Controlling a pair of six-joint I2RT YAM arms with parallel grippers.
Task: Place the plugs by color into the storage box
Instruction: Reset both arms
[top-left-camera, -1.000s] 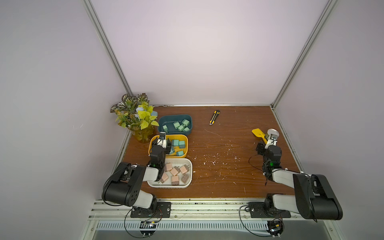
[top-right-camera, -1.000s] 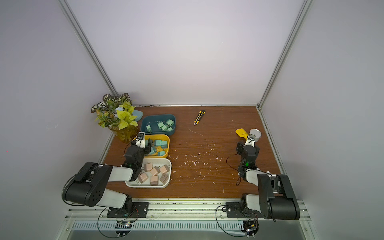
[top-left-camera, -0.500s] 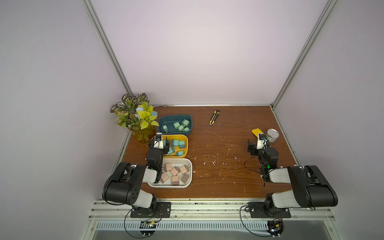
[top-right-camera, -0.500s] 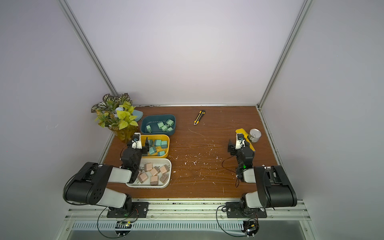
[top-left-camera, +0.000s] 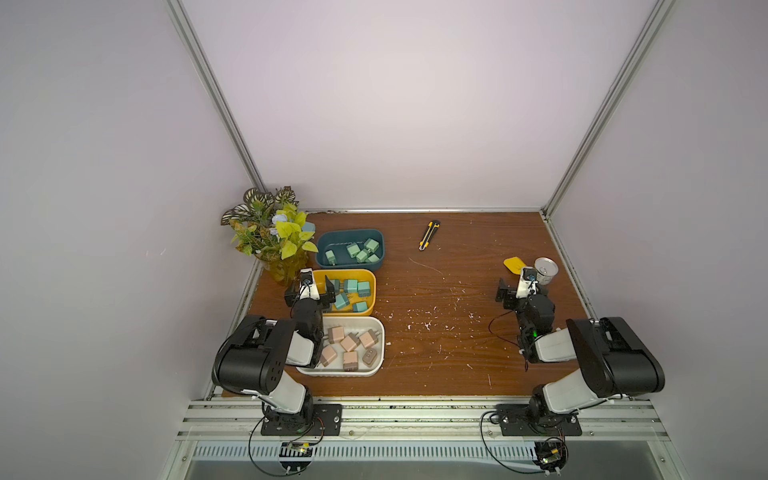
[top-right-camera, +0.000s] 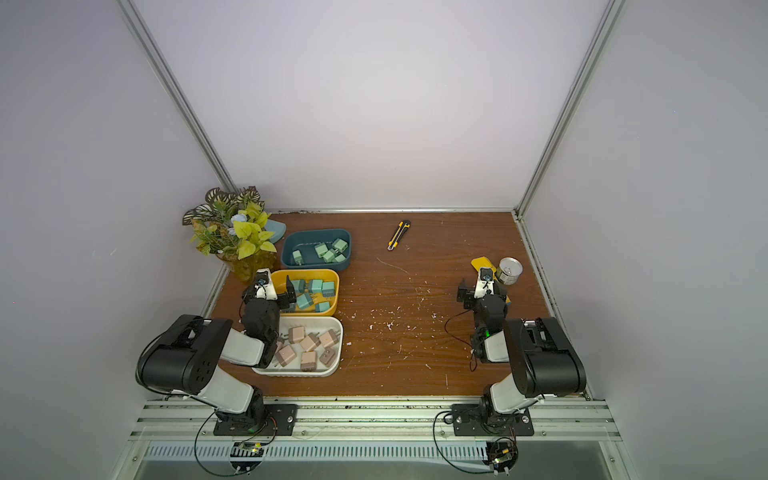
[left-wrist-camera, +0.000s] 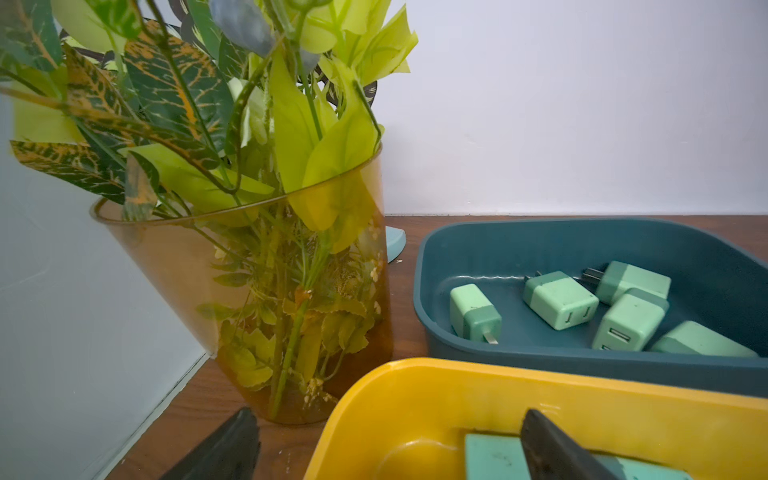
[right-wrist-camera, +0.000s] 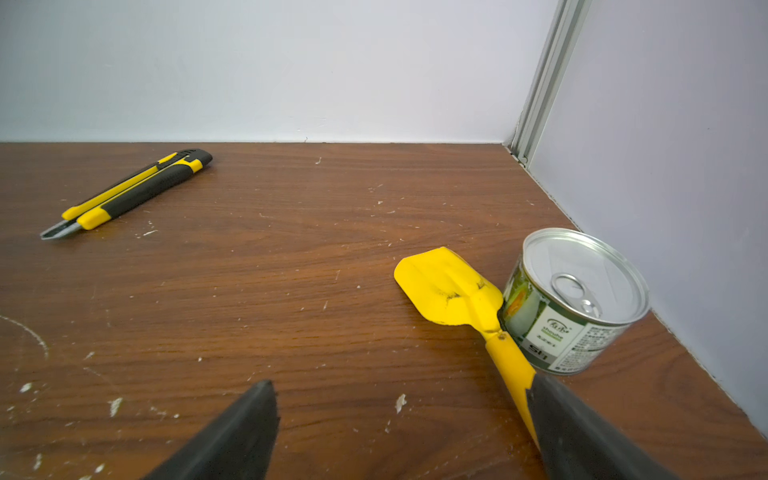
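Cube-shaped plastic plugs lie along the worktop's (top-left-camera: 436, 340) left edge, prongs pointing mixed ways: mint plugs (top-left-camera: 353, 249) in the dark teal tray (top-left-camera: 332, 240), teal-blue plugs (top-left-camera: 351, 286) in the glossy yellow tray (top-left-camera: 345, 272), pink-tan plugs (top-left-camera: 349, 343) in the white tray (top-left-camera: 381, 347) nearest the front edge. Jaws of left gripper (top-left-camera: 310, 291) stand wide, straddling the yellow tray's rim. Jaws of right gripper (right-wrist-camera: 401, 386) stand wide beside a yellow plastic scoop (right-wrist-camera: 444, 286) and a tin can (right-wrist-camera: 582, 299).

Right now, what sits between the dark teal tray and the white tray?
The yellow tray, holding teal-blue plugs, lies between the dark teal tray and the white tray; both top views show it.
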